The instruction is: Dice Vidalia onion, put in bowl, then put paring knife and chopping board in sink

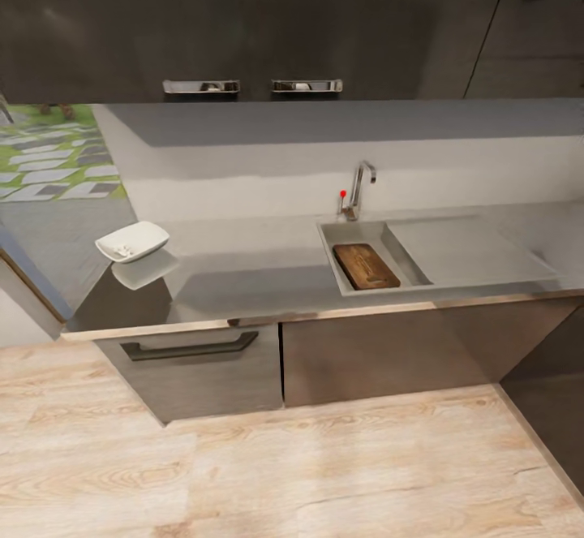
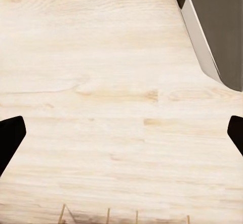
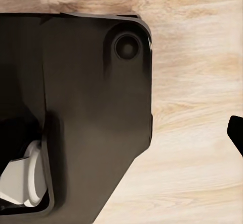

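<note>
Board (image 1: 366, 265) lies in the sink (image 1: 339, 264); bowl (image 1: 132, 241) on the table (image 1: 243, 266). Apparently near the end. Left tool (image 2: 121, 133) spread, empty; right tool's state unclear.

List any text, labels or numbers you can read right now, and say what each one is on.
No readable text in any view.
Chopping board, lying in the sink: a faint darker mark on its face, too blurred to read as letters.
Bowl, countertop, tap and cabinet fronts: no labels or numbers.

Left tool (image 2: 121, 133) fingers spread wide, pointing down; right tool's one fingertip (image 3: 236, 132) visible.
</note>
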Controlling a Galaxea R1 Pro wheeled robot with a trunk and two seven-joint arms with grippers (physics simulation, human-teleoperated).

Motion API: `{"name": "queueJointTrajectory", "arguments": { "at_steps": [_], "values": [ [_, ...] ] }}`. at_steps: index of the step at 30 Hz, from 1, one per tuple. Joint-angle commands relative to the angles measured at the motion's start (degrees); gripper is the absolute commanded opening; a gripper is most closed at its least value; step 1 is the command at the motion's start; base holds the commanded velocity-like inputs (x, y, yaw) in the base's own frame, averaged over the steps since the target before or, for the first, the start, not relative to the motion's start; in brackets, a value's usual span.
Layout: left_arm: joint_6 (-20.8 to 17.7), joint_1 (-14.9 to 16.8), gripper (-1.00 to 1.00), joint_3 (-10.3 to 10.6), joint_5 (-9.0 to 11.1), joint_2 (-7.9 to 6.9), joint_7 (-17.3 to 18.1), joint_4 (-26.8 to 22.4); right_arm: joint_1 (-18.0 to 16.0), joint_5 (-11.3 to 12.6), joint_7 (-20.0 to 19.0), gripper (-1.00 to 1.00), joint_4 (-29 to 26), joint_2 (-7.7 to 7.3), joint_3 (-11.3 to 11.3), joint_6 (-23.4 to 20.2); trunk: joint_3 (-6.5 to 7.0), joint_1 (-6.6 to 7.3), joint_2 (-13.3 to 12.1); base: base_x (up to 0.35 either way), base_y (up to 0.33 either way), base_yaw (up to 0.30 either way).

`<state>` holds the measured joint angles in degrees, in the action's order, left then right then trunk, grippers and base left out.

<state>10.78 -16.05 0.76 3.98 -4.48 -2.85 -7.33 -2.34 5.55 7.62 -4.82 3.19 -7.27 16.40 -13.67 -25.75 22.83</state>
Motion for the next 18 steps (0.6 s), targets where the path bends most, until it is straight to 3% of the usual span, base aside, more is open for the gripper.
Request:
{"name": "queueJointTrajectory", "arguments": {
  "at_steps": [1, 18],
  "values": [
    [0.1, 0.0, 1.0, 0.1, 0.4, 0.0, -0.1, -0.1, 0.0, 0.6, 0.2, 1.0, 0.1, 0.02, -0.5, 0.2, 0.0, -0.03, 0.1, 0.0, 0.0, 0.0],
    [0.0, 0.0, 1.0, 0.1, 0.4, 0.0, -0.1, -0.1, 0.0, 0.6, 0.2, 1.0, 0.0, 0.03, -0.5, 0.2, 1.55, -0.03, 0.1, 0.0, 0.0, 0.0]
  ]
}}
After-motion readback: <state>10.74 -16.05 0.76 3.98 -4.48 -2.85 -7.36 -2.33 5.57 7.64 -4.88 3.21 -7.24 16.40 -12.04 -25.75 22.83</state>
